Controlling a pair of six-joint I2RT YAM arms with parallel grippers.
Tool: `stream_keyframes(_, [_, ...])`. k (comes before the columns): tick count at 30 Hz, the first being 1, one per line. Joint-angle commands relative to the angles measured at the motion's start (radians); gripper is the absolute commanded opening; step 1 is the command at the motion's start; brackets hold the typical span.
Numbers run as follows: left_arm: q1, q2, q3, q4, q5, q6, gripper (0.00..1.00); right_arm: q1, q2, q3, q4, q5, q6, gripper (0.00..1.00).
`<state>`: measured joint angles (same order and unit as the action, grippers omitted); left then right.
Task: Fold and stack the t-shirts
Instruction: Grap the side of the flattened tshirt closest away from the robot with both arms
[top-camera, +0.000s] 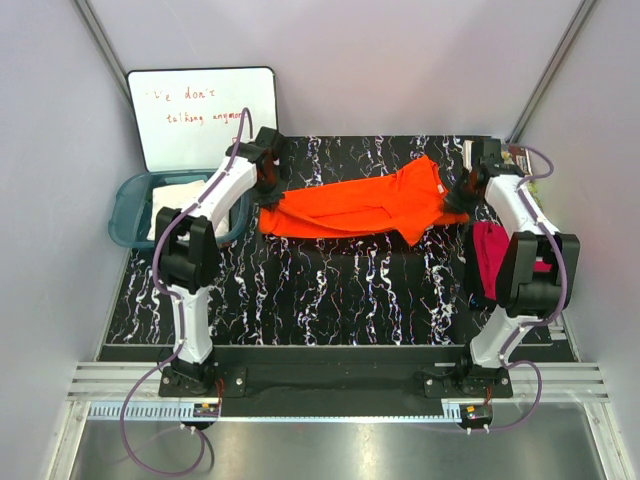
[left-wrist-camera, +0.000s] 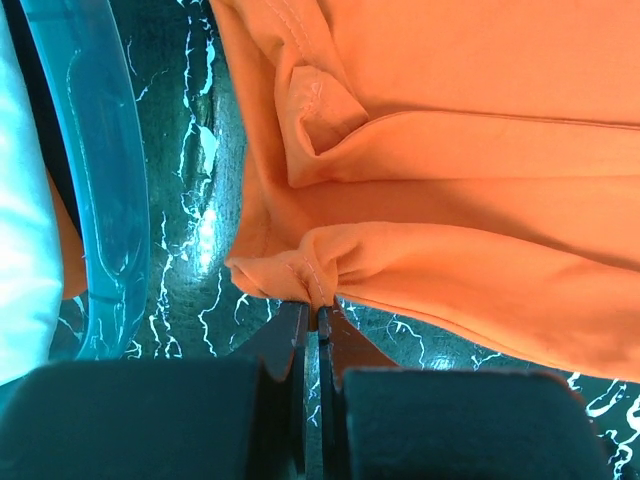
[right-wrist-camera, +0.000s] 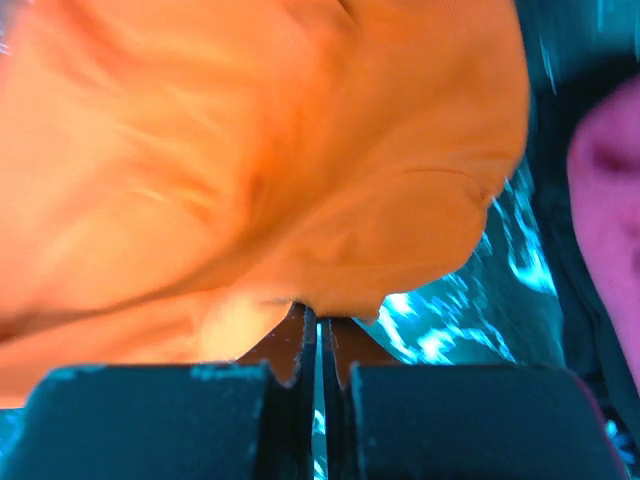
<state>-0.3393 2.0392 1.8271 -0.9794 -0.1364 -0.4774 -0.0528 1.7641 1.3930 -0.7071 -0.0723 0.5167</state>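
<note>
The orange t-shirt (top-camera: 360, 208) lies stretched across the far middle of the black marbled table. My left gripper (top-camera: 268, 183) is shut on its left edge; the left wrist view shows a bunched hem of the orange shirt (left-wrist-camera: 420, 200) pinched between the fingertips (left-wrist-camera: 316, 312). My right gripper (top-camera: 462, 192) is shut on its right end; the right wrist view shows orange cloth (right-wrist-camera: 260, 160) clamped at the tips (right-wrist-camera: 322, 320). The magenta-pink t-shirt (top-camera: 488, 258) lies folded at the right, partly behind my right arm, and shows in the right wrist view (right-wrist-camera: 605, 190). The cream-white t-shirt (top-camera: 180, 200) lies in the tub.
A teal plastic tub (top-camera: 128, 215) stands at the far left, its rim close to my left gripper (left-wrist-camera: 95, 170). A whiteboard (top-camera: 205, 115) with writing leans on the back wall. Colourful booklets (top-camera: 512, 152) lie at the far right corner.
</note>
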Motion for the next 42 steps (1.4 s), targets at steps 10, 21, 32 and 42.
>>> stream_keyframes(10, [0.008, 0.047, 0.132, -0.048, -0.006, 0.043, 0.0, 0.01, 0.336, 0.415, 0.057, -0.04, -0.047, 0.74])
stream_keyframes(21, [0.008, 0.072, 0.156, -0.051, -0.002, 0.053, 0.0, 0.01, 0.17, 0.19, 0.073, -0.027, -0.047, 0.86])
stream_keyframes(32, [0.014, 0.078, 0.159, -0.056, -0.002, 0.071, 0.0, 0.01, 0.273, 0.201, 0.11, 0.066, -0.057, 0.75])
stream_keyframes(42, [0.019, 0.07, 0.159, -0.067, -0.009, 0.082, 0.0, 0.01, 0.388, 0.271, 0.138, 0.097, -0.046, 0.68])
